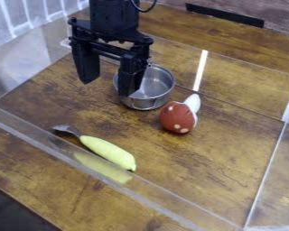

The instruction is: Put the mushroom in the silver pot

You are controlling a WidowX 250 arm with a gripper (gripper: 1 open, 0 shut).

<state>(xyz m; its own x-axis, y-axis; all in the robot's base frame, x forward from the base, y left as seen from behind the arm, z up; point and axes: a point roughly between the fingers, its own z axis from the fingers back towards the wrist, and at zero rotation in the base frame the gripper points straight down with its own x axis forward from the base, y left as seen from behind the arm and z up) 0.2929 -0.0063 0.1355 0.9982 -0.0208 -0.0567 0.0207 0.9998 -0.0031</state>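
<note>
The mushroom point(177, 116) lies on its side on the wooden table, its reddish-brown cap toward the front and its white stem pointing back right. Just left of it and a little further back stands the silver pot point(148, 87), shiny and round, with nothing visible inside. My gripper point(107, 74) hangs pointing down at the pot's left rim. It is open, the two black fingers point(83, 63) wide apart, and nothing is between them. One finger partly hides the pot's left side.
A spoon with a yellow-green handle point(108, 152) lies near the front, beside a clear plastic wall point(135, 180) that borders the wooden table point(231, 135). A pale streak of glare lies behind the mushroom. Further clear panels stand at the right and left.
</note>
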